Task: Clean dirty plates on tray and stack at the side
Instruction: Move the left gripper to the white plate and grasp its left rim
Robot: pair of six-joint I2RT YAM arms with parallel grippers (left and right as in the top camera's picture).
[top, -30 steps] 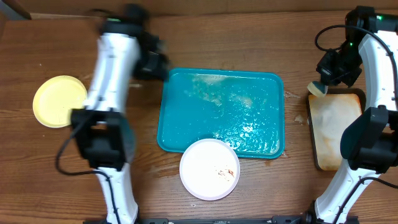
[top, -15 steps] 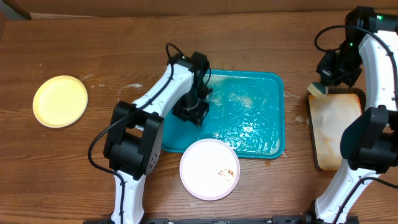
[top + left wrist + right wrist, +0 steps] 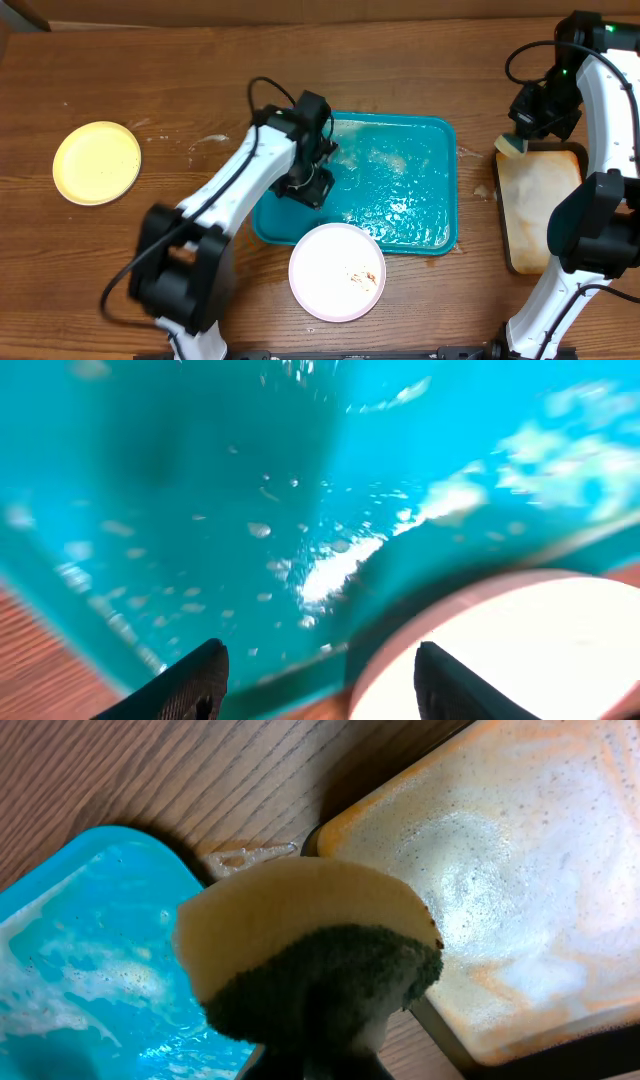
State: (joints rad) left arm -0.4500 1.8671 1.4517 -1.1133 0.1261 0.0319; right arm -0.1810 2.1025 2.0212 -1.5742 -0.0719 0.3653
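Table (image 3: 420, 60) of wood, wet tray (image 3: 405, 165)

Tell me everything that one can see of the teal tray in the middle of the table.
The tray is a large teal-blue rectangle, seemingly plastic, with rounded corners and a raised rim. It lies flat on the wooden table. Its inside is wet, with whitish foam streaks and droplets. No plate lies fully within it; a white plate with brown smears overlaps its near rim. The open left pincer hangs over its left part; whether it touches the tray, I cannot tell.
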